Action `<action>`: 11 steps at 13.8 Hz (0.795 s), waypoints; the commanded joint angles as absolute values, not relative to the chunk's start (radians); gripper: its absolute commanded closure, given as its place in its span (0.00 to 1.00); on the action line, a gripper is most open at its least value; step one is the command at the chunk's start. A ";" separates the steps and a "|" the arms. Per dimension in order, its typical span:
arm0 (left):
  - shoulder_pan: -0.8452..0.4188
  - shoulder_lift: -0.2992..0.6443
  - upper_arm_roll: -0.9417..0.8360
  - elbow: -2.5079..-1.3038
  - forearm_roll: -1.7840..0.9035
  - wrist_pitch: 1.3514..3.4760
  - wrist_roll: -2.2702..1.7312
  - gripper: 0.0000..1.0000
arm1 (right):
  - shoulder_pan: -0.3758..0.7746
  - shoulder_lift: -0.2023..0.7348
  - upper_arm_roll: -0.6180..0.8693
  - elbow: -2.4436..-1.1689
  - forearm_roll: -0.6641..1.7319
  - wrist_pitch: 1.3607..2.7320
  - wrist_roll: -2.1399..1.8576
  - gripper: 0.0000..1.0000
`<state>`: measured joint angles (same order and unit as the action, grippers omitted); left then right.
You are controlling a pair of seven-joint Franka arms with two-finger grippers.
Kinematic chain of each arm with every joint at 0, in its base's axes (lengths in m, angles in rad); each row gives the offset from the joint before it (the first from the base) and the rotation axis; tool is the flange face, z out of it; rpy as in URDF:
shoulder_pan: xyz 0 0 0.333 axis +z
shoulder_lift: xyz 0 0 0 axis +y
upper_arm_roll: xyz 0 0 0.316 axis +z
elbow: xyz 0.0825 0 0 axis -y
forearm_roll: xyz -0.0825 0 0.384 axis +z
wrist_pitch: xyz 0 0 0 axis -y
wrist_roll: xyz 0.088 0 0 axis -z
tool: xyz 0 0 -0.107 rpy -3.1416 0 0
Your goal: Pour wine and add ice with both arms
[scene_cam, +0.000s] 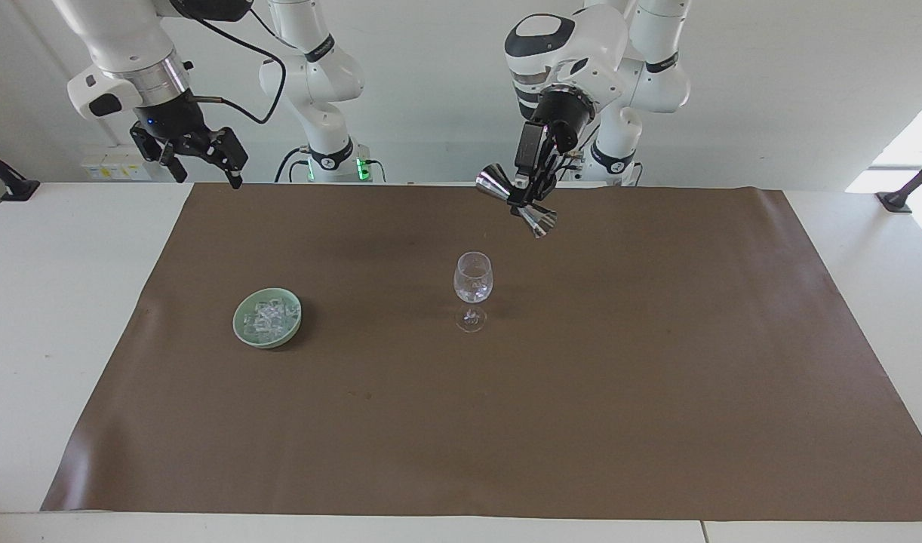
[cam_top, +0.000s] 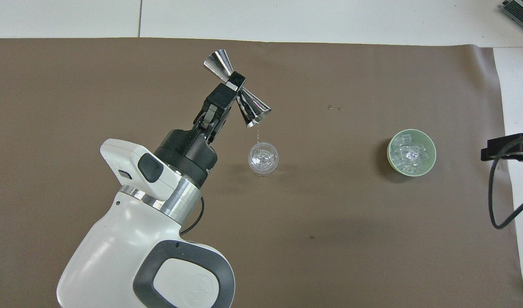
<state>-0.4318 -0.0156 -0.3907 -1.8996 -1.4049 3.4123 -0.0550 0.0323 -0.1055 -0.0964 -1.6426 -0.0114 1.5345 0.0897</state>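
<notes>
A clear wine glass stands upright at the middle of the brown mat. My left gripper is shut on the waist of a silver double jigger. It holds the jigger tilted in the air over the mat beside the glass, one mouth angled down toward it. A few drops hang between that mouth and the glass. Ice is piled in a green bowl toward the right arm's end. My right gripper waits open, raised by the mat's side edge, beyond the bowl.
Two tiny specks lie on the mat, farther from the robots than the bowl. White tabletop borders the mat on every side. A black cable hangs from the right arm past the mat's edge.
</notes>
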 commanded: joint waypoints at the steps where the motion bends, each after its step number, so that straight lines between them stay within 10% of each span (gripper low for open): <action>1: -0.449 0.000 -0.383 -1.876 -1.396 3.435 -0.022 1.00 | 0.021 -0.121 -0.092 -1.658 0.012 1.536 0.058 0.00; 11: -0.443 -0.002 -0.385 -1.890 -1.405 3.436 -0.005 1.00 | 0.021 -0.121 -0.092 -1.658 0.012 1.536 0.058 0.00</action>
